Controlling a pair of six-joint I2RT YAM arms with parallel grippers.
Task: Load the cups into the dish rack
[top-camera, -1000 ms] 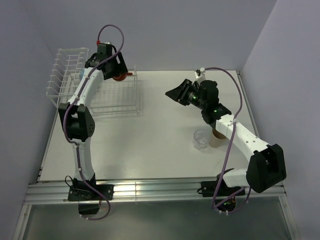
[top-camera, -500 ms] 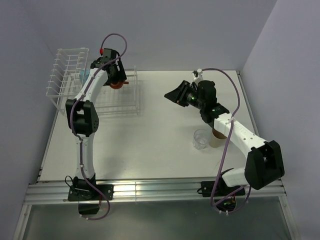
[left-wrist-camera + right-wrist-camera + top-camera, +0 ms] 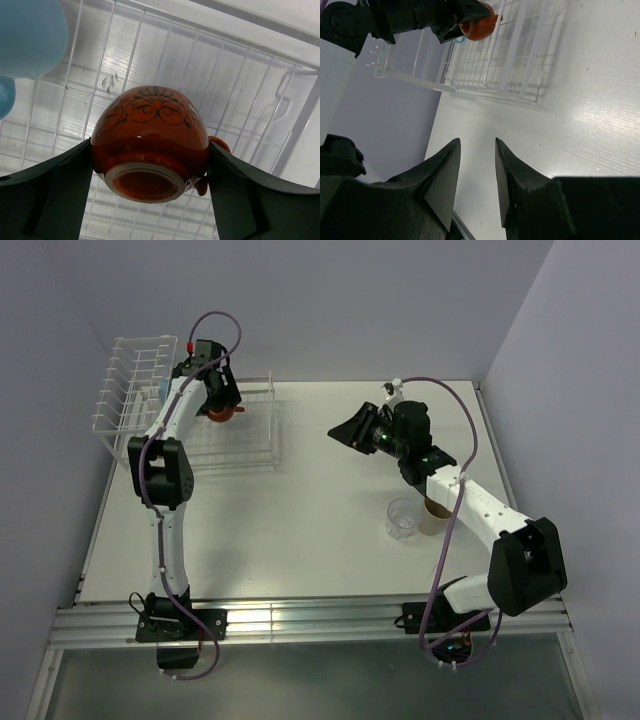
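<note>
— Jaws of the left gripper (image 3: 222, 406) are spread wide and clamped on the red-orange cup (image 3: 222, 416)! From overhead, it's over the far-left part of the dish rack (image 3: 274, 430), in the low basket section.

— And the right side?

— Right gripper (image 3: 345, 431) hangs above the table (image 3: 300, 540), well apart from the rack, nothing in it. Near that arm, a clear tumbler (image 3: 403, 518) and a beige cup (image 3: 436, 516) stand just beside each other on the table.

— Left wrist camera now.

— Close up: both fingers (image 3: 55, 190) press against the cup's round sides. Its base faces the lens, there's dark scrollwork on the belly, and a small handle pokes out at the right. White rack wires run beneath, with a light blue mug (image 3: 27, 35) at top left. Whether the cup touches the wires, I can't tell.

— Overhead gives only a sliver of that blue.

— Right wrist: jaws narrowly parted, just bare table showing between them. This camera looks across at the rack and catches the cup side-on in the other gripper, up by the basket's top wires. Tumbler and beige cup are out of this shot.
</note>
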